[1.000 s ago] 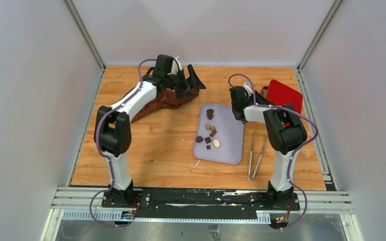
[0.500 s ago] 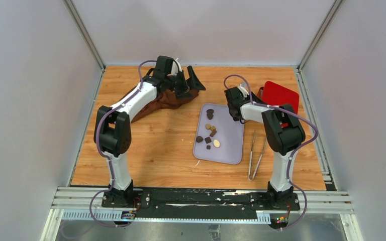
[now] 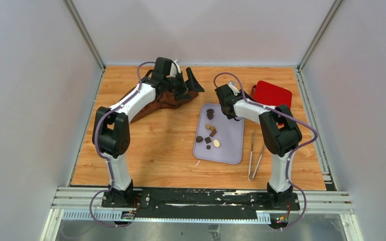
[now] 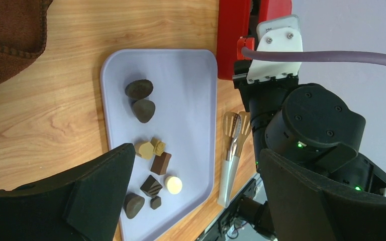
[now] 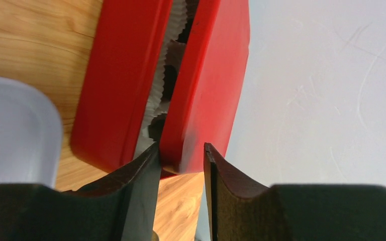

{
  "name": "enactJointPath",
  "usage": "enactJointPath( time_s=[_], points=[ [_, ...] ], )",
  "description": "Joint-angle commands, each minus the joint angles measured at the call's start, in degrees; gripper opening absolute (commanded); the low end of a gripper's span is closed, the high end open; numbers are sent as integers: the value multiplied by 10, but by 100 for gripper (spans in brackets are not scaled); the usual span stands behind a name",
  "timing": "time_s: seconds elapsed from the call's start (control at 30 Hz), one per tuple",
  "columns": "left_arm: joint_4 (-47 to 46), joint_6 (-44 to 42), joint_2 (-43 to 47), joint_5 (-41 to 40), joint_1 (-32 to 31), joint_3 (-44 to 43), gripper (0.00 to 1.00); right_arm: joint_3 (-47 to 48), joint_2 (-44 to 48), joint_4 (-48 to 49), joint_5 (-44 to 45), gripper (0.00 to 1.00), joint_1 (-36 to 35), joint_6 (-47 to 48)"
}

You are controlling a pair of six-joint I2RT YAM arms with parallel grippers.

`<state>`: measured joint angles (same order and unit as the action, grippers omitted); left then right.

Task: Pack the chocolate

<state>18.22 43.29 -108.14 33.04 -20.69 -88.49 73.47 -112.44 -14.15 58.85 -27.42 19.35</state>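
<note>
Several small chocolate pieces (image 3: 210,131), dark, tan and cream, lie on the lavender tray (image 3: 228,145). They also show in the left wrist view (image 4: 153,165) with two dark round ones (image 4: 140,98) farther up the tray (image 4: 191,90). My left gripper (image 3: 187,83) is open and empty above the brown cloth, its jaws wide (image 4: 195,150). My right gripper (image 3: 250,95) reaches toward the red box (image 3: 274,93). In the right wrist view its jaws (image 5: 180,150) open around a corner of the raised red lid (image 5: 211,75). White paper cups (image 5: 168,75) show inside.
A brown cloth (image 3: 156,103) lies at the back left under the left arm. Metal tongs (image 3: 255,153) lie on the wood right of the tray. White walls enclose the table on three sides.
My right gripper has moved left over the tray's far right corner, and the red box has shifted left with it. The left arm has barely moved.
</note>
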Motion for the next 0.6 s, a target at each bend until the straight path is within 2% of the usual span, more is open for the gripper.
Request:
enactJointPath(
  time_s=[0.0,0.33,0.57],
  points=[
    [-6,-8,25,7,5,3,100,29,-11,-63,-33,42,-20,-39],
    [-19,3,37,-14,13,13,100,63,20,-127,-93,44,-33,-99],
    [-29,12,38,-27,24,-4,100,80,103,-143,-147,48,-30,-124]
  ],
)
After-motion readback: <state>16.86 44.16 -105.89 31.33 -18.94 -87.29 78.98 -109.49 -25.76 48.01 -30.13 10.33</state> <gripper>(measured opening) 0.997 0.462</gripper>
